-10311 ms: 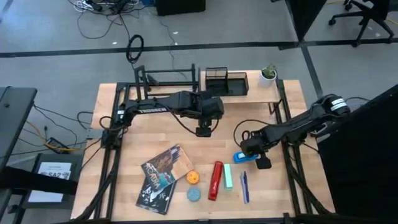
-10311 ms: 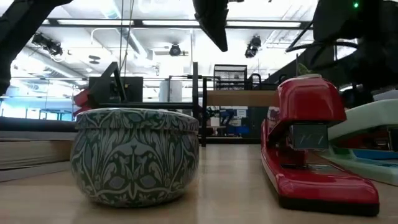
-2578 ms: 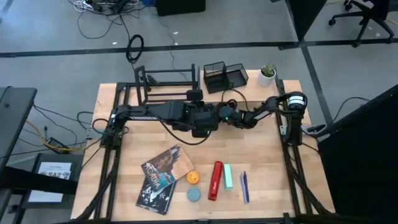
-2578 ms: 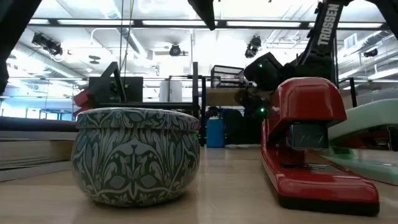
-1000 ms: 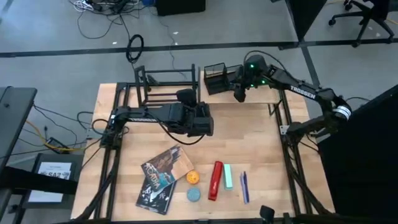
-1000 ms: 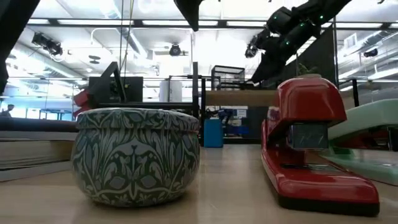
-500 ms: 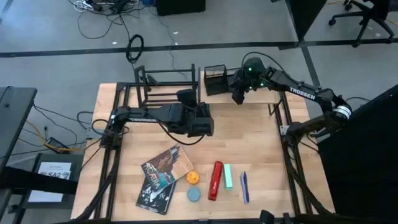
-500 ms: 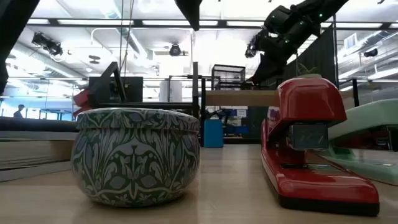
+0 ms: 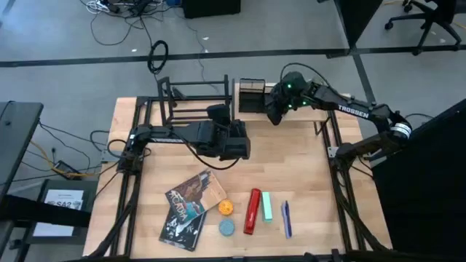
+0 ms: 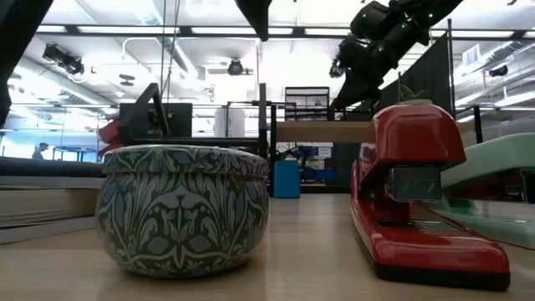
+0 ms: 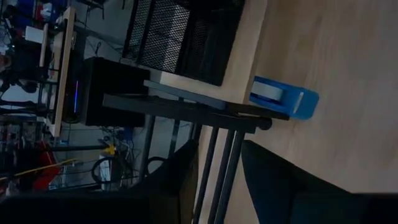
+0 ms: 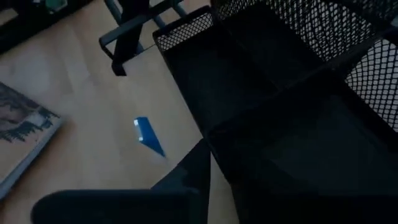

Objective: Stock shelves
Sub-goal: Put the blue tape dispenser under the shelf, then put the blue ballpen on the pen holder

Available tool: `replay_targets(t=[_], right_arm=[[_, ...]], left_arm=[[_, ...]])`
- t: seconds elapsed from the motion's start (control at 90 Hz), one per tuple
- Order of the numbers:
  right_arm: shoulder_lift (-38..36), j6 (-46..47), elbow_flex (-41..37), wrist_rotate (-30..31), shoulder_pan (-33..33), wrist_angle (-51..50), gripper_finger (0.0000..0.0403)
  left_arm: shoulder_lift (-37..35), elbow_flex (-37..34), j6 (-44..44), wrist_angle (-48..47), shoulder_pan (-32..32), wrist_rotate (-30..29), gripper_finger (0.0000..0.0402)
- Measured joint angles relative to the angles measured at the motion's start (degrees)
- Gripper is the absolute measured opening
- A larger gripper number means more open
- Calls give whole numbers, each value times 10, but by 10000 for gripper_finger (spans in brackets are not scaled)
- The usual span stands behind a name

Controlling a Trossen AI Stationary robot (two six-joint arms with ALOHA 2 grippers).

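Hovering over the mesh organizer's [image 9: 253, 95] edge, right gripper [image 9: 274, 116]; jaws' state unclear.

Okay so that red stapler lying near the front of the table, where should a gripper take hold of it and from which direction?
Judging by its pose, grip the red stapler across its narrow width near mid-length, coming straight down from above. It lies flat with its long axis running front to back. The mint-green stapler lies close alongside, so one of the fingers must slip into that slim gap. The orange ball on the other side stands farther off.
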Motion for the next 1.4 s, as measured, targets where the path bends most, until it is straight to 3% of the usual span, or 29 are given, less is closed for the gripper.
replay_targets(t=[0.2,0.344,0.589,0.733,0.856,1.044,1.233,1.4], right_arm=[[-2,-4,-1,2,2,5,34],[-22,-30,-1,2,2,16,65],[-97,-61,-1,-3,7,25,131],[-159,-57,-1,-6,58,4,143],[-195,-19,-1,26,159,-42,137],[-195,89,-5,115,381,-120,122],[-180,163,-77,114,587,-130,119],[-152,136,-153,116,720,-84,128]], left_arm=[[0,0,0,0,0,0,106],[0,0,-3,1,-1,0,106],[0,0,-6,3,-1,0,106],[0,0,-9,8,-4,0,106],[0,0,-9,27,-10,0,106],[0,0,-18,65,-24,0,106],[4,0,-70,80,-55,0,106],[16,0,-108,96,-89,4,106]])
